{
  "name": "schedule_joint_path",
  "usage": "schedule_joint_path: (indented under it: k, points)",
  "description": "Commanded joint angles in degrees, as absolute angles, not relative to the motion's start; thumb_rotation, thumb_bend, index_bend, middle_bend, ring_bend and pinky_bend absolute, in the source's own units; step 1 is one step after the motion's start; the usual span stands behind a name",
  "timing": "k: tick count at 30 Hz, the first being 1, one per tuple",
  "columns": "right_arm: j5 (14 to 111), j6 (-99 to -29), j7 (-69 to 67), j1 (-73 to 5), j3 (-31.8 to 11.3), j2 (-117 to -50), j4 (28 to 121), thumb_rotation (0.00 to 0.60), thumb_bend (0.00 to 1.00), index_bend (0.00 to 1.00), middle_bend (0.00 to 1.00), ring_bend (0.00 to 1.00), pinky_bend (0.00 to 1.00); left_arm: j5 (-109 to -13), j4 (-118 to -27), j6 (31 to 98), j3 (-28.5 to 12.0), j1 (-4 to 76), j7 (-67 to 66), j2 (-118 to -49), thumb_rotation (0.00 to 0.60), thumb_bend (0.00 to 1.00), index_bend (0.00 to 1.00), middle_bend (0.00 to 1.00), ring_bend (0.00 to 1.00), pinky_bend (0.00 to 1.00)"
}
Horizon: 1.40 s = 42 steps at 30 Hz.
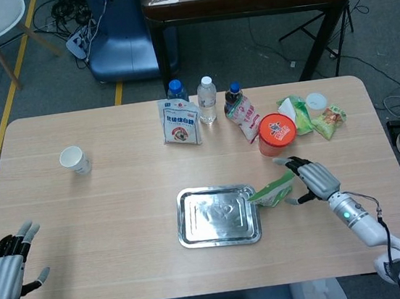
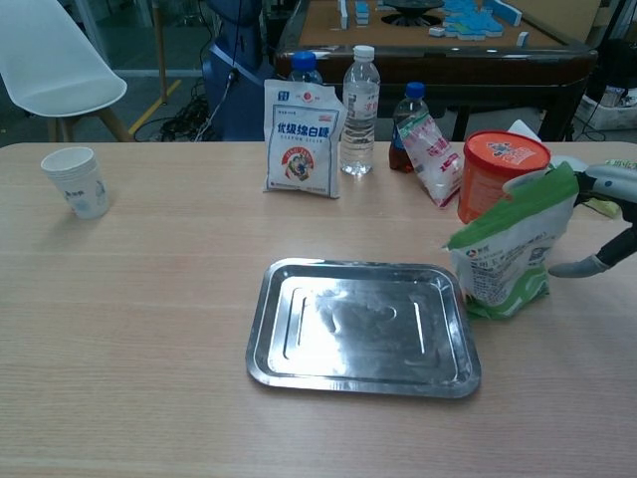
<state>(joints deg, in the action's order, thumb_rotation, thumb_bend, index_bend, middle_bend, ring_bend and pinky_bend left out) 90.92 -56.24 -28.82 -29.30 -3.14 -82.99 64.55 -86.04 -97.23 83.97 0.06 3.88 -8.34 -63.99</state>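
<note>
Fingers spread and holding nothing, our left hand (image 1: 2, 270) hovers over the table's (image 1: 118, 196) near left corner. Rightward, the metal tray (image 1: 217, 215) lies mid-table, the green-and-white pouch (image 2: 508, 249) standing just beside its right edge. Our right hand (image 1: 312, 179) is right beside the pouch, fingers (image 2: 577, 267) apart; we cannot tell whether they touch it.

Both views are evenly and brightly lit from overhead, with no strong single source. Shadows are soft and short: a faint one lies beside the paper cup (image 1: 74, 160) and a pale one under the green-and-white bag (image 2: 508, 249). The metal tray (image 2: 363, 327) throws back a blotchy white glare across its floor, with the same sheen in the head view. The wooden table (image 1: 119, 203) shows a mild sheen only. Focus is sharp in the near and middle; the far room looks slightly softer. The right hand (image 2: 609, 214) is a little blurred at the frame edge.
</note>
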Motion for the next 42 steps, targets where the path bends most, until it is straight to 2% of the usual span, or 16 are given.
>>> schedule_joint_path:
  k: [1,13,25,33,42]
  points:
    - [91.6,-57.1,-30.6,-29.4,-2.0,-84.3,63.3,0.600,0.00,0.12,0.18,0.13,0.20,-86.1,-97.4,83.8,0.2,3.9,-8.5,-64.0,0.600,0.22,0.10,0.06,0.15,0.08]
    - [90.9,-60.3,-31.1,-25.9,1.7,-82.4,65.9,0.600,0.00,0.12,0.18,0.13,0.20,-86.3,-97.3,83.6,0.3,4.0,-8.3,-64.0,0.600,0.22,0.10,0.06,0.15,0.08]
    - [88.3,-59.2,-31.4,-26.9,-0.1,-85.2,62.6,0.600,0.00,0.12,0.21,0.13,0.20,-86.5,-97.4,83.2,0.5,4.1,-8.0,-63.7,0.600,0.22,0.10,0.05,0.15,0.08]
    - [89.9,-58.3,-33.7,-28.6,0.7,-89.5,57.7,0.600,0.00,0.20,0.26,0.15,0.19,-86.5,-97.6,83.3,0.8,3.8,-8.2,-63.6,0.600,0.22,0.10,0.05,0.15,0.08]
    - [90.9,-56.9,-35.6,-29.8,2.0,-93.3,52.1,0.600,0.09,0.30,0.32,0.21,0.19,-86.6,-97.9,83.6,0.8,3.6,-8.2,-63.2,0.600,0.22,0.10,0.05,0.15,0.08]
